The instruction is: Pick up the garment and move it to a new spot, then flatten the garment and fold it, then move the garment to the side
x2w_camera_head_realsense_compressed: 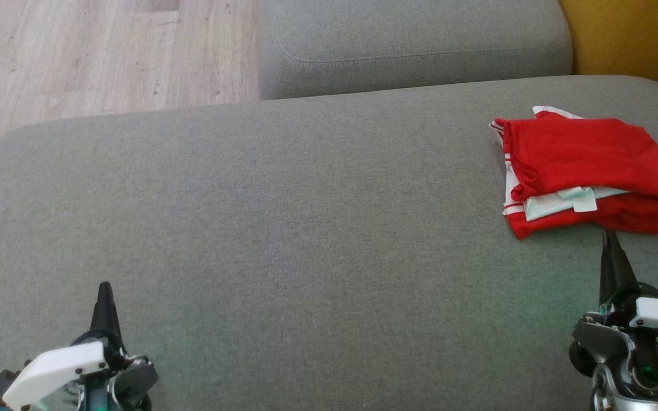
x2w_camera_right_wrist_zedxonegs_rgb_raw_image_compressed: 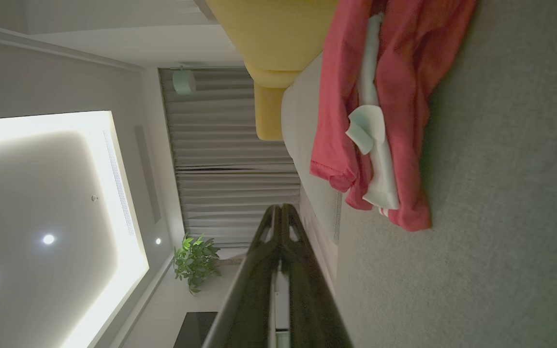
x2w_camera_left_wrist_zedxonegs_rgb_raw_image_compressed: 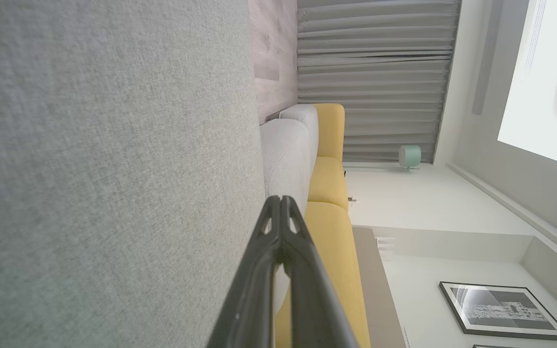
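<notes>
The garment [x2w_camera_head_realsense_compressed: 586,171] is red with white trim, lying folded in a neat pile at the right side of the grey sofa seat [x2w_camera_head_realsense_compressed: 283,228]. The right wrist view shows the garment [x2w_camera_right_wrist_zedxonegs_rgb_raw_image_compressed: 385,106] ahead and above the fingers. My right gripper [x2w_camera_head_realsense_compressed: 609,235] is shut and empty, its tips just short of the pile's near edge. Far to the left, near the seat's front edge, my left gripper [x2w_camera_head_realsense_compressed: 104,287] is shut with nothing in it. Both pairs of fingers press together in the left gripper [x2w_camera_left_wrist_zedxonegs_rgb_raw_image_compressed: 281,199] and right gripper [x2w_camera_right_wrist_zedxonegs_rgb_raw_image_compressed: 281,208] wrist views.
A second grey cushion [x2w_camera_head_realsense_compressed: 409,45] lies behind the seat. A yellow sofa part [x2w_camera_head_realsense_compressed: 632,34] stands at the back right. Wooden floor [x2w_camera_head_realsense_compressed: 95,51] shows at the upper left. The seat's rounded left corner drops off far beyond the left gripper.
</notes>
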Tool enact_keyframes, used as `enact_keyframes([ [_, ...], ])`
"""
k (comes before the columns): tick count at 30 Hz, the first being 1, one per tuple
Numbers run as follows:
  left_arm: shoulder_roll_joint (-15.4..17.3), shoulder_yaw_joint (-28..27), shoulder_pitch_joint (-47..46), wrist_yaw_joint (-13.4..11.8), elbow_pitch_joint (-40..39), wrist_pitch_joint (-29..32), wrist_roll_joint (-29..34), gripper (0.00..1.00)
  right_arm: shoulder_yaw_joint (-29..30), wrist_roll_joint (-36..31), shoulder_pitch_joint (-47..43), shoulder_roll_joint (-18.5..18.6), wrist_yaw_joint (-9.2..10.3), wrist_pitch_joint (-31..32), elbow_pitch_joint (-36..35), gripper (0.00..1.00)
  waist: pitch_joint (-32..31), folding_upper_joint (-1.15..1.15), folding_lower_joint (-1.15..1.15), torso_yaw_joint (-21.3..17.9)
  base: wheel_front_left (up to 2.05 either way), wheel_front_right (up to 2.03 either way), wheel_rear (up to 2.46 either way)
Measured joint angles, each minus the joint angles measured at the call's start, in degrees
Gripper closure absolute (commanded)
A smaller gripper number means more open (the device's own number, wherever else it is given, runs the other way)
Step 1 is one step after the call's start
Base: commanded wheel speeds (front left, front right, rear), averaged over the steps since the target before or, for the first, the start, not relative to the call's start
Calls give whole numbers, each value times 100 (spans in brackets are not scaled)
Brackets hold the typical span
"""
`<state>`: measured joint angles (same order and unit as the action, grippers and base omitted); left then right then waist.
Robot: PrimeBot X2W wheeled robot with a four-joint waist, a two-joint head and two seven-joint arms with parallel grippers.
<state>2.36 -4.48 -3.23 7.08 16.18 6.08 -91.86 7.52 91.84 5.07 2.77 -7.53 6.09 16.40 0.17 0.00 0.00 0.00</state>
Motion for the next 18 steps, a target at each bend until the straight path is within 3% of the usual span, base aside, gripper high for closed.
enact_keyframes([
  [18,0,-1,0,0,0,0,0,100,5,0,0,-1,0,4,-1,100,0,0,0,0,0,0,0],
])
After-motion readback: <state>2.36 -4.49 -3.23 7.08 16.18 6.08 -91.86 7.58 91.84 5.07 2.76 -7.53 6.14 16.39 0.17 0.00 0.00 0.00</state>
